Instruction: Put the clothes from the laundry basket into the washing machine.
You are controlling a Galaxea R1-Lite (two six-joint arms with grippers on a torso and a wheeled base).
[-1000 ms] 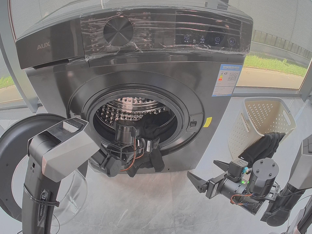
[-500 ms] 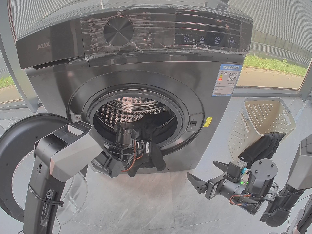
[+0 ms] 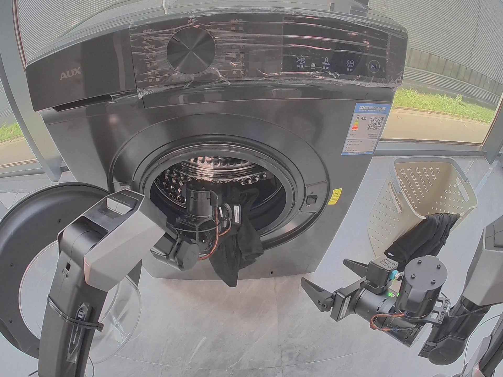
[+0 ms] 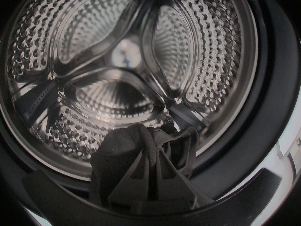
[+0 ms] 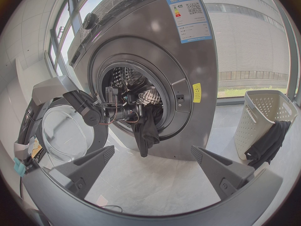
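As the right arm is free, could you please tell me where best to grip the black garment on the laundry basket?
Probably grip the black garment at the bunched fold just below the basket rim, where it hangs outside. Bring the open right tool in from the robot's side, jaws across the fold.

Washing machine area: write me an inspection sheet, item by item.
Surface: grey floor.
Job's things: washing machine, door open; dark garment hangs from the drum mouth down the front; laundry basket stands right of the machine, black cloth draped over its rim.
Clutter: nothing seen.
Grippers: left pincer shut on the dark garment at the drum mouth; right pincer open, low over the floor.
Cables: orange cable looped at the left wrist.
Surroundings: windows, grass outside.
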